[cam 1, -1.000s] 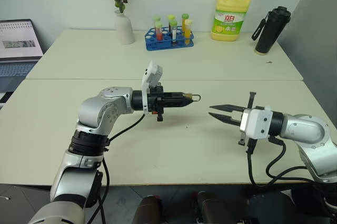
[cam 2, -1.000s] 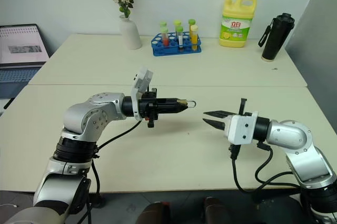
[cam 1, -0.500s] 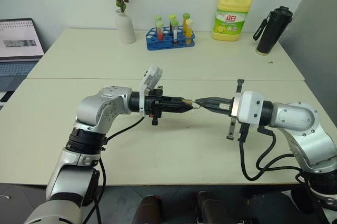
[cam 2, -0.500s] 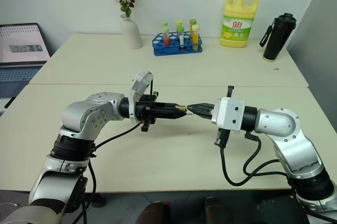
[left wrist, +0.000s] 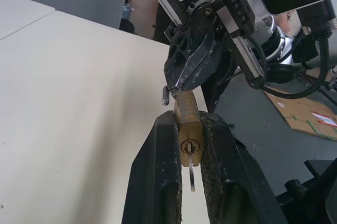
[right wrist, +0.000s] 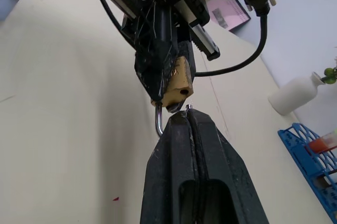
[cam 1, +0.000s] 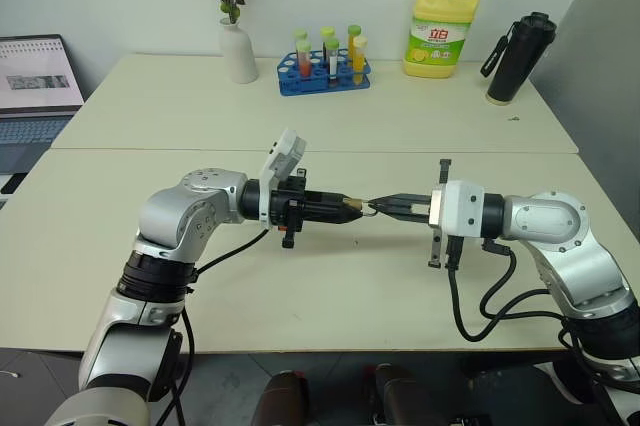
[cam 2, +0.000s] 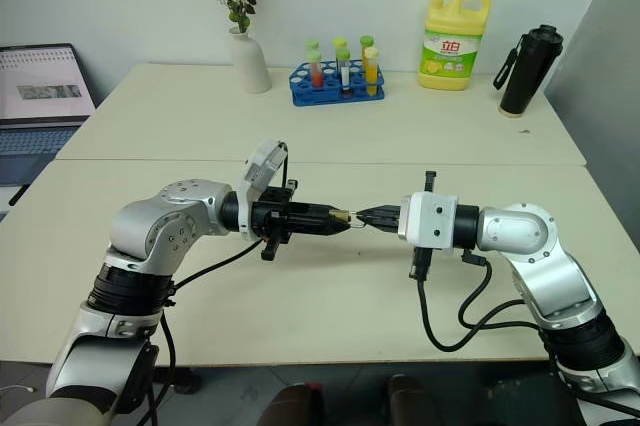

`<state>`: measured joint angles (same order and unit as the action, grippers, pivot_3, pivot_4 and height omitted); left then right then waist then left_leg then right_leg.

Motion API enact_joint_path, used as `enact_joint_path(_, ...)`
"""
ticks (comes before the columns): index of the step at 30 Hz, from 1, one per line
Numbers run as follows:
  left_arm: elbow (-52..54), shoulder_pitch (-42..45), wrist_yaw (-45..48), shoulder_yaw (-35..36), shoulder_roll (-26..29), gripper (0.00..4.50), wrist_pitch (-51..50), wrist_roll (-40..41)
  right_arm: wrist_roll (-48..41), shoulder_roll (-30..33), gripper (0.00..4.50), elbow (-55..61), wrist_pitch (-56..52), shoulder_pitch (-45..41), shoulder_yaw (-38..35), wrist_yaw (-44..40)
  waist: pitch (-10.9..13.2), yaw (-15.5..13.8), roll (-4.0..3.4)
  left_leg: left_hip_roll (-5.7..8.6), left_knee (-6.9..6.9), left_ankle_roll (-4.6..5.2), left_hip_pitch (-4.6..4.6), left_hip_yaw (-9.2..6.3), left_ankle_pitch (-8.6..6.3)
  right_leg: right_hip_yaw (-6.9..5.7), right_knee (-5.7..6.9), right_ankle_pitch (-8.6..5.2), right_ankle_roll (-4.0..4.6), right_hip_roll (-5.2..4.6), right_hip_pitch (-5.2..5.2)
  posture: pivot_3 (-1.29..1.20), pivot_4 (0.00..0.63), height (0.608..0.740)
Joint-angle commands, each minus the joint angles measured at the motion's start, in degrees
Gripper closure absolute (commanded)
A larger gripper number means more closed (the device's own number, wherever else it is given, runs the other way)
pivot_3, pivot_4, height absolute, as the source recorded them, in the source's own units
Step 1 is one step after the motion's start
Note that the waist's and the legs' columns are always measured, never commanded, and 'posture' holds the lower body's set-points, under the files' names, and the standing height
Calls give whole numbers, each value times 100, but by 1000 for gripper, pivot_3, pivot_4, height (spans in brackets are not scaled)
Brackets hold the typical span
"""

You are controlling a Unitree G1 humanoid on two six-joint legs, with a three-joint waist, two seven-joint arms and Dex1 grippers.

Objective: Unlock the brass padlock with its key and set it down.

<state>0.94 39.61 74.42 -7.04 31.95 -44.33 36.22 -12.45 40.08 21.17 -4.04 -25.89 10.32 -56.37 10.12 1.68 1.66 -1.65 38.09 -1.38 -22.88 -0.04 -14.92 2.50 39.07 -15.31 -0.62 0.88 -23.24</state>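
Observation:
The brass padlock [cam 1: 352, 208] hangs above the middle of the front table, clamped between the black fingers of my left gripper [cam 1: 349, 209], which points level to the right. In the left wrist view its key [left wrist: 191, 174] sticks out of the keyhole in the lock body [left wrist: 188, 123], between my two fingers [left wrist: 163, 145]. My right gripper [cam 1: 376, 207] points left, tip to tip with the left one. It is shut on the thin silvery shackle [right wrist: 158, 121], which juts from the lock's far end [right wrist: 178, 84].
On the far table stand a white vase [cam 1: 237, 51], a blue rack of test tubes [cam 1: 323, 71], a yellow detergent bottle [cam 1: 440, 31] and a black flask [cam 1: 515, 56]. A laptop [cam 1: 35, 86] sits at the far left.
My right gripper, open and well apart a second ago, has moved left to the padlock and shut on its shackle. The left gripper has kept hold of the lock.

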Motion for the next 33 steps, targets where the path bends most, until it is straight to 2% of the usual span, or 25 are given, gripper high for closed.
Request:
enact_joint_path(1,219,35,78,35,33,4315,139,51,14,44,4500,-30,256,-69,-18,-210,0,0,0,0,0,0,0,0,0,0,0,0,0,0,0,0,150,740)
enact_joint_path(18,270,-58,121,76,47,4315,174,71,92,-8,4500,-346,603,-3,268,-797,0,-1,0,-1,0,0,0,0,0,-1,1,0,0,0,0,0,150,740)
enact_joint_path(26,70,-201,-521,24,-174,4315,424,-291,255,401,4500,-230,258,443,122,-762,0,-6,0,0,2,0,0,0,0,1,1,0,0,-2,0,0,150,740)
enact_joint_path(27,47,-423,-704,-136,-273,4315,696,-556,242,427,4500,-156,190,683,-14,-625,-1,-6,-1,0,2,0,0,-1,0,2,1,0,0,-2,0,0,150,740)
enact_joint_path(30,-21,-886,-1245,-311,-602,4315,1036,-955,176,445,3585,106,-129,1202,-294,-300,-3,-18,-4,0,-2,0,1,-1,0,7,-2,0,1,-5,3,0,150,740)
enact_joint_path(33,-232,-1159,-1478,-438,-845,4315,1372,-1257,518,404,2518,204,-223,1509,-340,71,0,-20,1,0,1,0,-3,-2,0,7,0,1,1,-6,0,0,150,740)
